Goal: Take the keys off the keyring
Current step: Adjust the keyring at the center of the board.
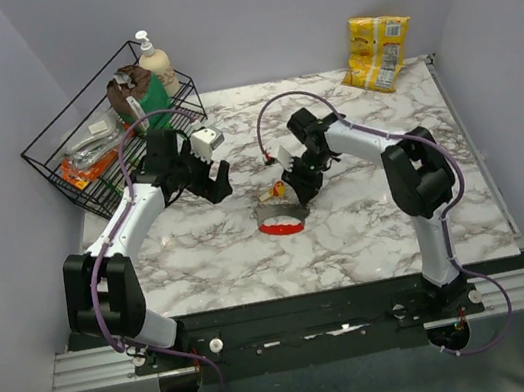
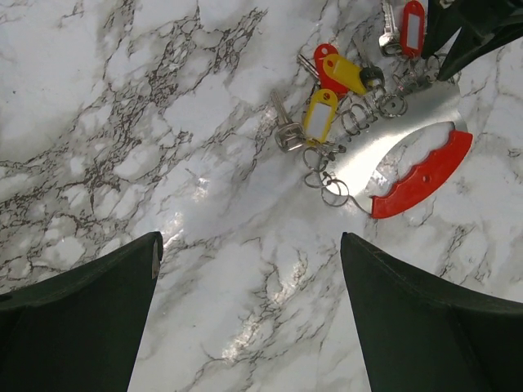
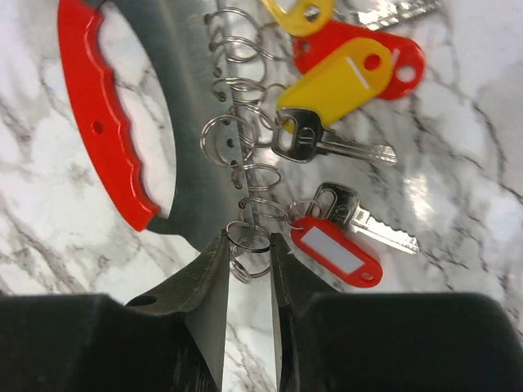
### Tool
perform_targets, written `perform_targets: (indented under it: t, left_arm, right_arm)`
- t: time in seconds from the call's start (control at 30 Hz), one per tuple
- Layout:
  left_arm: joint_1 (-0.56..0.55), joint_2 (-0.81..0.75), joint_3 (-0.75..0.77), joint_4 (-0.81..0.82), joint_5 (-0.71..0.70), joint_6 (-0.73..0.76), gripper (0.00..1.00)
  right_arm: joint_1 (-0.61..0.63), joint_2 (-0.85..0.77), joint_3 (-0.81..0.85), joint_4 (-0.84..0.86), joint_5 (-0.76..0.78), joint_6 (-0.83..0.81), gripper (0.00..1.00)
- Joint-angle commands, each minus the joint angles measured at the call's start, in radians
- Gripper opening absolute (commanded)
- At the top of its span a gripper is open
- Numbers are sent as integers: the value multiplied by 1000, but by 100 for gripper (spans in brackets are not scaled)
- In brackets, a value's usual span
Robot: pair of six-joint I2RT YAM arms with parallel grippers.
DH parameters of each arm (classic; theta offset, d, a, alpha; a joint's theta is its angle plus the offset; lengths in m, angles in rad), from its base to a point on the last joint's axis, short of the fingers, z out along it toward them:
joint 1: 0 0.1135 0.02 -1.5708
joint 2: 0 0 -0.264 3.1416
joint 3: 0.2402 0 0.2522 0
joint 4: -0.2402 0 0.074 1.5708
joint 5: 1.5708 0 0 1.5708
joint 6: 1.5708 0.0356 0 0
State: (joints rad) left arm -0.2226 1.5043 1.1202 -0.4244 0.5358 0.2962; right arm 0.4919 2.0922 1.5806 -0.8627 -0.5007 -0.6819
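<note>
We're looking at a robotics lab cell: a marble-print table [image 1: 371, 238] boxed in by bare lavender-grey walls [image 1: 260, 13]. The left arm [image 1: 121, 231] and right arm [image 1: 374, 141] are bolted by an aluminium rail [image 1: 89, 367] at six o'clock. The rest is staged props, with a wire basket [image 1: 52, 157] and pump bottle [image 1: 156, 64] at ten o'clock and a yellow snack bag [image 1: 377, 52] at one o'clock.

Topmost yellow tag [image 3: 298, 11] cropped by frame edge, keyring [image 3: 243, 171] lowest coil partly hidden by right pincer [image 3: 249, 242]

Tagged keys [image 2: 320, 114], red-handled keyring [image 2: 421, 175], marble table [image 2: 163, 122]
</note>
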Motion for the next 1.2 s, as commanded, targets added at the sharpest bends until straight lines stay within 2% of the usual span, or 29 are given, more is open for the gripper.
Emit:
perform_targets:
  t: [0.0, 0.1, 0.17, 0.2, 0.4, 0.53, 0.7, 1.17]
  left_arm:
    - [3, -4, 9, -36, 30, 20, 99]
    - [3, -4, 7, -39, 32, 20, 99]
    - [3, -3, 7, -40, 32, 18, 99]
    - [3, -3, 7, -40, 33, 18, 99]
    - [3, -4, 9, -48, 33, 20, 99]
    - [3, -3, 12, -53, 33, 18, 99]
    - [5, -3, 4, -48, 38, 12, 99]
    - [3, 13, 0, -43, 47, 4, 99]
  right_arm:
    - [53, -47, -19, -52, -70, 24, 13]
    - [65, -63, -28, -53, -71, 44, 23]
    - [66, -72, -31, -55, -68, 44, 34]
    - [66, -86, -36, -49, -58, 39, 35]
    - [65, -126, -42, 16, 2, 7, 37]
    - [65, -98, -25, 57, 27, 5, 37]
    - [65, -21, 12, 70, 44, 34, 36]
    - [93, -32, -44, 67, 31, 22, 36]
